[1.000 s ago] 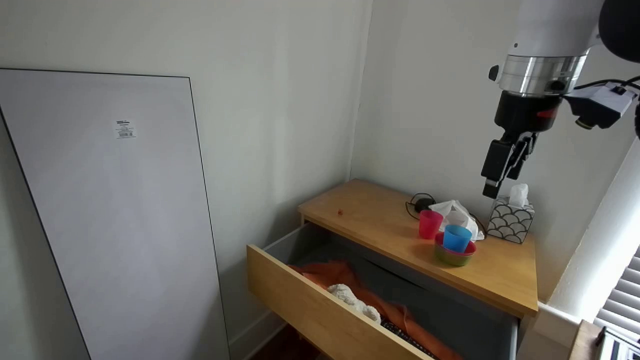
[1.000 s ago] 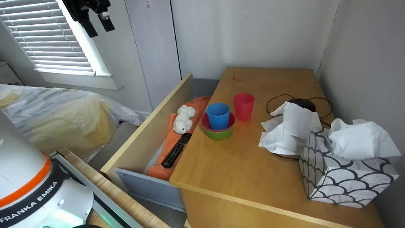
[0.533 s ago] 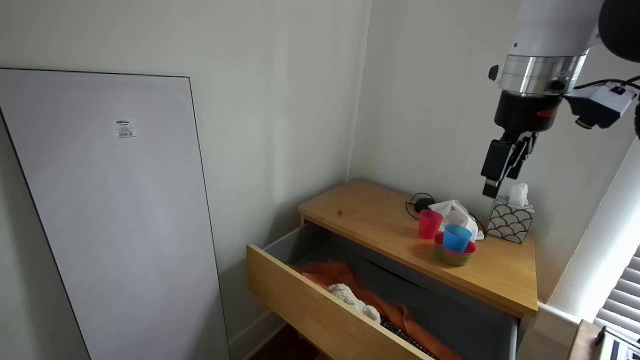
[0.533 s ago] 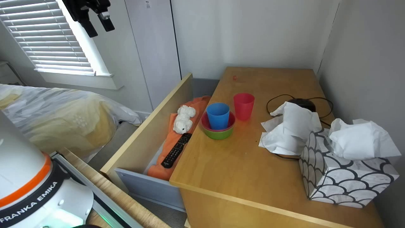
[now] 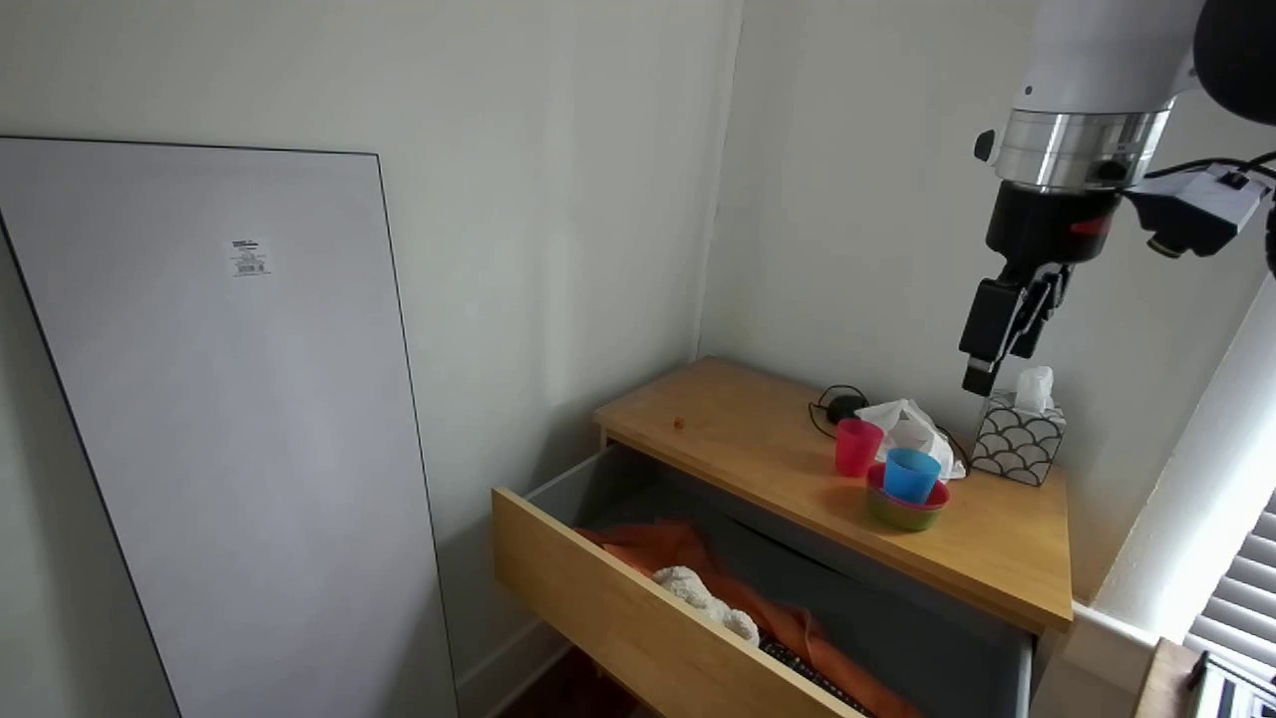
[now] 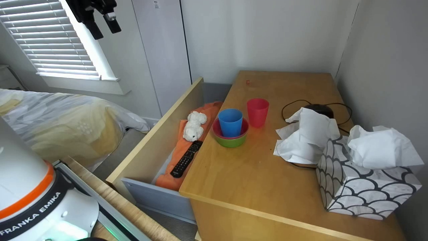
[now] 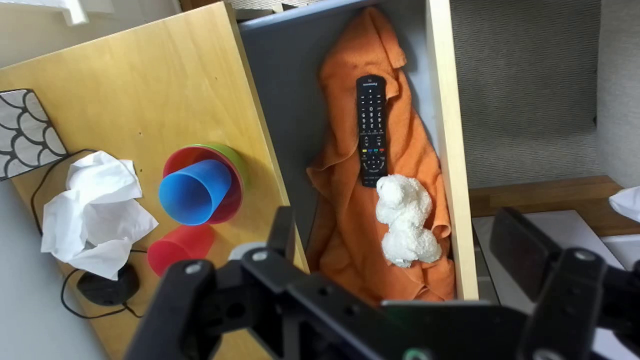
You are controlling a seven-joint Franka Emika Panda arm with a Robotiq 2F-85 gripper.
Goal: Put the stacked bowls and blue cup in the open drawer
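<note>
High above open drawer [image 5: 618, 618], pincer [image 6: 106, 32] points down, spread wide.

My hand [image 6: 106, 32], higher than the blue cup [image 7: 196, 192], looks matt black. The blue cup is smooth plastic with a soft sheen; the stacked bowls [image 6: 230, 143] around its foot and the red cup [image 6: 257, 112] just beside it look the same. The table [image 6: 267, 187] under them is smooth, faintly glossy wood. Near the blue cup the loose tissue [image 6: 307, 140] is crumpled paper. Lower than it, the open drawer [image 5: 608, 608] has a smooth wood front, matt grey inside; its cloth [image 7: 350, 215] looks soft, its toy [image 7: 407, 220] woolly, its remote [image 7: 371, 130] hard plastic.
</note>
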